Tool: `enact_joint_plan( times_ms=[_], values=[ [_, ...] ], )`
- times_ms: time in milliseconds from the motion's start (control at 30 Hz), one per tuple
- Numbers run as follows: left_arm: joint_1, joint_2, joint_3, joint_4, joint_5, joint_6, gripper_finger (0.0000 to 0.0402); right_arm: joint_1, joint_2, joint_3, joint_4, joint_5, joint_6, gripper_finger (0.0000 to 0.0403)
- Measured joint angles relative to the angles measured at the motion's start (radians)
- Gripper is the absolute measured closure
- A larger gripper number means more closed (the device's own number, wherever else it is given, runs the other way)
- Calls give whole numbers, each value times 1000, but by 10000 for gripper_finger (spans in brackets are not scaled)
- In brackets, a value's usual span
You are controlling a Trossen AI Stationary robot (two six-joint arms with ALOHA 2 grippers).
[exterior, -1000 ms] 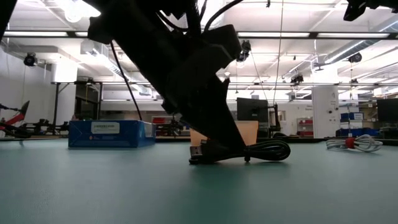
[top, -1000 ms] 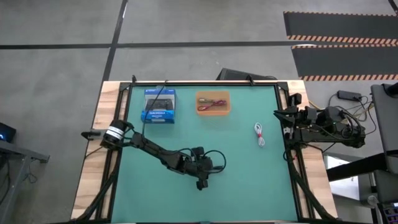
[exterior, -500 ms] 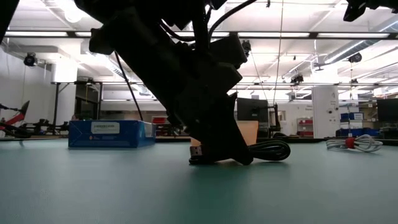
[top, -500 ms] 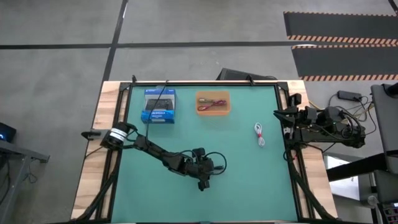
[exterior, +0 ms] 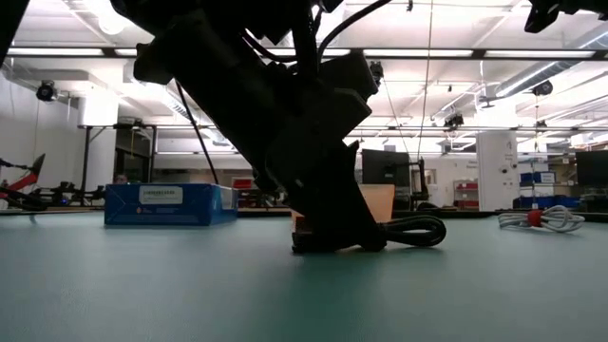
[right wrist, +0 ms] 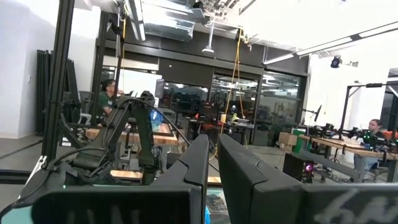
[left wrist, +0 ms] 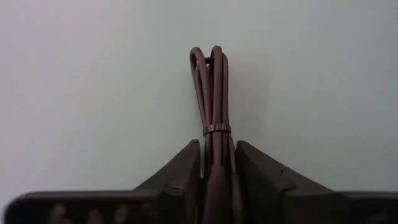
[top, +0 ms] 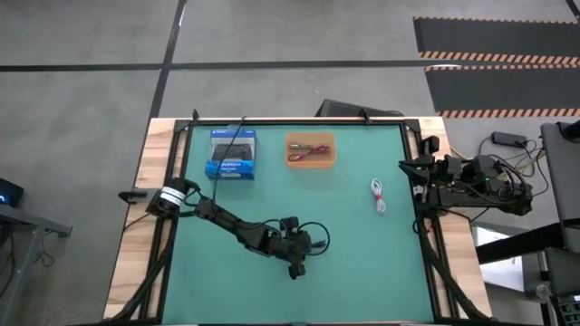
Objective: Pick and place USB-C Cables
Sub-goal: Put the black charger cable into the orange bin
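The black USB-C cable [left wrist: 212,87] is a narrow tied bundle lying on the green mat; its looped end [exterior: 415,230] shows to the right of my left gripper [exterior: 328,242]. That gripper [top: 294,263] stands near the table's middle, towards the near edge, and is shut on the cable. The white cable [top: 379,195] lies tied on the mat's right part. The red-pink cable [top: 308,152] lies in the orange tray [top: 332,159] near the far edge. A grey cable does not show. My right gripper [right wrist: 211,165] waits shut at the table's right edge [top: 426,177]. My left gripper pinches the black cable between its two fingers [left wrist: 186,171], at one end of the bundle just behind the small tie [left wrist: 216,129]. The fingers come from above, slanting down, and the bundle runs out forward between them. The cable lies flat on the mat.
The blue box [top: 232,154] stands at the mat's far left, beside the orange tray. Open mat lies between the left gripper, the tray and the white cable [exterior: 537,218]. People sit at benches in the room beyond, seen in the right wrist view.
My left gripper has sunk a little lower onto the black cable and now covers the connector end that showed beside its finger a second ago. The cable has stayed on the mat.
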Motion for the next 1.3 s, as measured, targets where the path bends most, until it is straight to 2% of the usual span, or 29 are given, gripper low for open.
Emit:
enact_joint_plan(
  times_ms=[100, 367, 533, 700, 867, 1100, 1200, 1300],
  values=[
    [1, -3, -1, -2, 2, 4, 346, 0, 0, -1, 0, 0, 0, 376],
    [2, -39, -12, -31, -12, 130, 347, 0, 2, -21, 9, 0, -4, 376],
    [3, -121, -52, -19, -82, 263, 349, 0, 44, -59, 122, -1, -5, 376],
    [25, -237, -122, 59, -106, 427, 349, 0, 159, -64, 223, -50, -7, 376],
    [54, -384, -243, 354, -92, 661, 349, 0, 311, -64, 356, -79, -10, 376],
    [116, -537, -494, 877, 33, 848, 350, 2, 545, -64, 555, -98, -9, 376],
    [139, -579, -567, 973, 49, 864, 350, 4, 643, -64, 670, -106, -9, 376],
    [151, -613, -606, 999, 52, 864, 350, 5, 743, -65, 760, -124, -10, 376]
  ],
)
